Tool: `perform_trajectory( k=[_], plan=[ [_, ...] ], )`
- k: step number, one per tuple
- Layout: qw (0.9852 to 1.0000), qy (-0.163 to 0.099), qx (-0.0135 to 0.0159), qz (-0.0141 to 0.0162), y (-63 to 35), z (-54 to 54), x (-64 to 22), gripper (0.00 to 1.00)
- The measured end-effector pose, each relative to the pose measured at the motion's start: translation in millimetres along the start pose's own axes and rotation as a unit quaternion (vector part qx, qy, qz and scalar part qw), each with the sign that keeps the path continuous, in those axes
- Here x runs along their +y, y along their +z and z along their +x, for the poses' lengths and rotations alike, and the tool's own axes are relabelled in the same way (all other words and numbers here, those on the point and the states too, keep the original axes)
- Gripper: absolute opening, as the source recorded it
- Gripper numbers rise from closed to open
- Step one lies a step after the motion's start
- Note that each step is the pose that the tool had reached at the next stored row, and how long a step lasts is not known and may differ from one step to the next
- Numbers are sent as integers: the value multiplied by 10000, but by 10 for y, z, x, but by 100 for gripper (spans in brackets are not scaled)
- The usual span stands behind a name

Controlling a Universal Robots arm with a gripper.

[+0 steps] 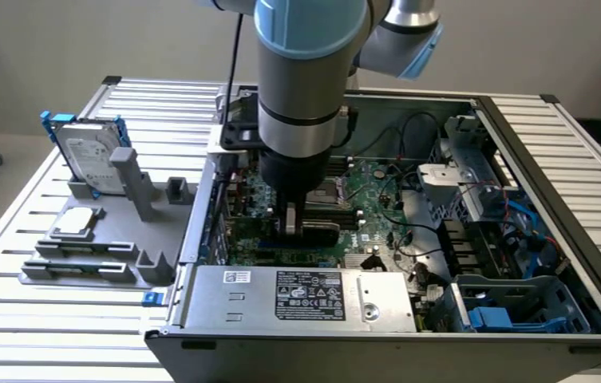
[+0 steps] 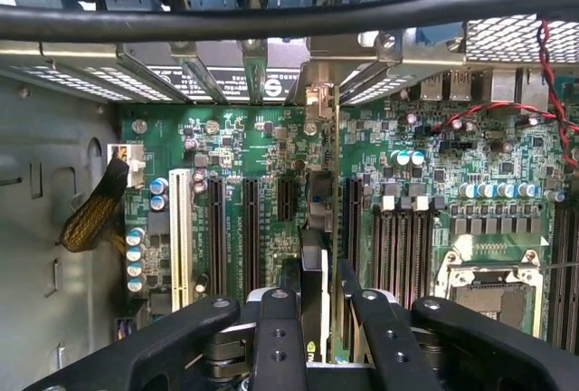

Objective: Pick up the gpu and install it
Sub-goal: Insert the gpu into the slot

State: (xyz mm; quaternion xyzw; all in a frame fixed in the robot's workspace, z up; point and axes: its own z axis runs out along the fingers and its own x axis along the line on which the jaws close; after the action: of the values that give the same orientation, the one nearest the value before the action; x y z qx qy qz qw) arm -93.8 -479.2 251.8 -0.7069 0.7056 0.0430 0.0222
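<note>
We are looking at the graphics card (image 2: 318,255) edge-on in the wrist view. It is showing as a thin upright slab, with a black cover on 1 face, a green board edge along the other and a silver bracket (image 2: 318,106) at its far end. The gripper (image 2: 321,341) is clamping it, with 1 black finger (image 2: 276,337) pressing on each flat face. The card is standing on edge over the green motherboard (image 2: 244,138), in among the long black slots (image 2: 217,237). Its bracket is reaching the row of openings in the case's rear wall. We are not able to tell whether its lower edge is sitting in a slot.

The wrist view is also giving us the board's detail: the processor socket (image 2: 488,291), red wires (image 2: 554,92) and a thick black cable (image 2: 271,20) crossing close to the camera.

The exterior view is giving us the wider setting. The arm (image 1: 300,80) is reaching straight down into the open computer case (image 1: 555,152), and the card is appearing there as a small dark block under it. A silver power supply (image 1: 300,297) is lying along the case's near side. On the exterior view's left, a grey holder (image 1: 119,239) is resting on the slatted table (image 1: 13,335), carrying an upright hard drive (image 1: 92,159) in a blue frame.
</note>
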Motion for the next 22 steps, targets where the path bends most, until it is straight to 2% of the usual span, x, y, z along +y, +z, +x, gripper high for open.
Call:
perform_trajectory(
  k=[6,8,9,10,12,13,14,22],
  plan=[
    [10000,-1,-2,-6,12,1,-9,26],
    [10000,0,-13,-12,9,-1,-14,27],
    [10000,1,-10,-17,2,-2,-14,33],
    [10000,2,-8,-19,-4,-2,-13,33],
    [10000,1,-8,-20,-10,-2,-14,46],
    [10000,1,-8,-21,-19,-2,-14,46],
    [10000,1,-9,-21,-37,-4,-13,52],
    [10000,1,-14,-21,-386,-36,-3,52]
  ],
)
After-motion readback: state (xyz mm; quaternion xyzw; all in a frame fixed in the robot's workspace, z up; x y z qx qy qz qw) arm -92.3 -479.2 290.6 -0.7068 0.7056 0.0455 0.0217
